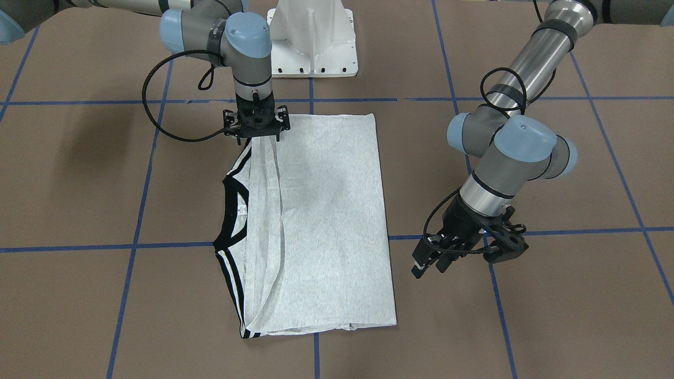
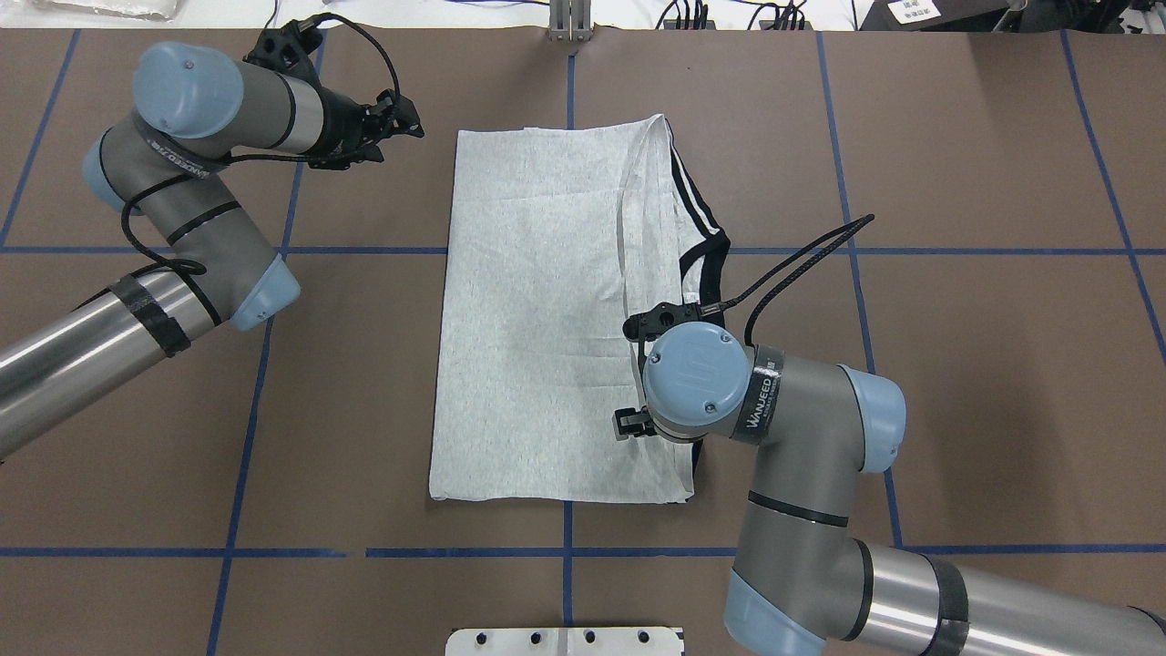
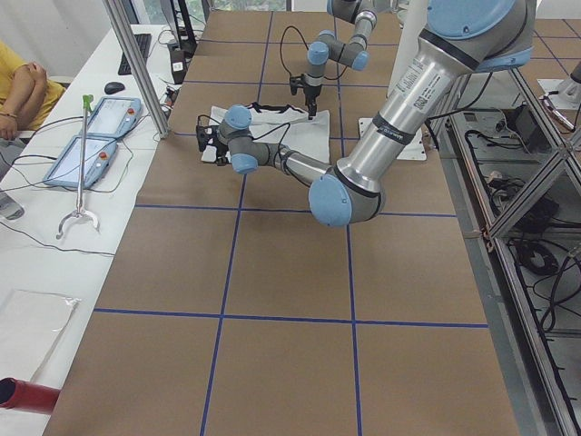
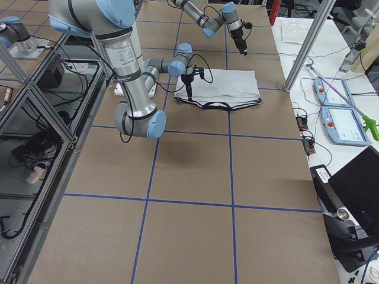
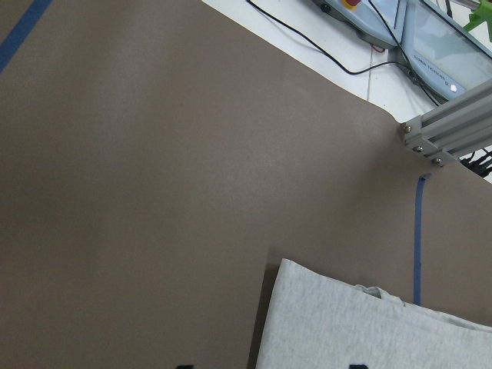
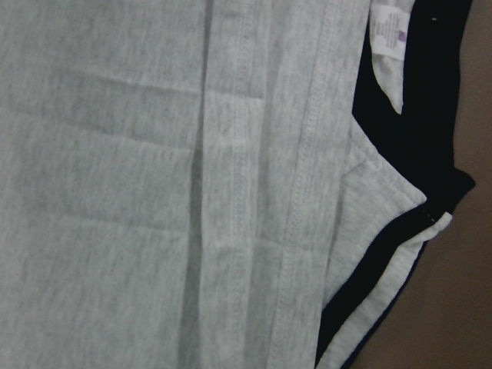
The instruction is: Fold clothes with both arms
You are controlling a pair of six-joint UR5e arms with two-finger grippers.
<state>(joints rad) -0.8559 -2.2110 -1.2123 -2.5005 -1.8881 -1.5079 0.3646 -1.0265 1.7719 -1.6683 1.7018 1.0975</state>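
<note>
Right hand [image 1: 256, 123]: fingertips are visible in the front view but covered by the wrist joint in the overhead view. It is open and not gripping the T-shirt [image 1: 326, 210].

Right wrist view: the T-shirt runs off the top, left and bottom edges.

Left wrist view: only the T-shirt corner nearest the left hand [image 1: 433, 261] shows, cut by the bottom edge.

Side views: both hands are too small to judge.
</note>
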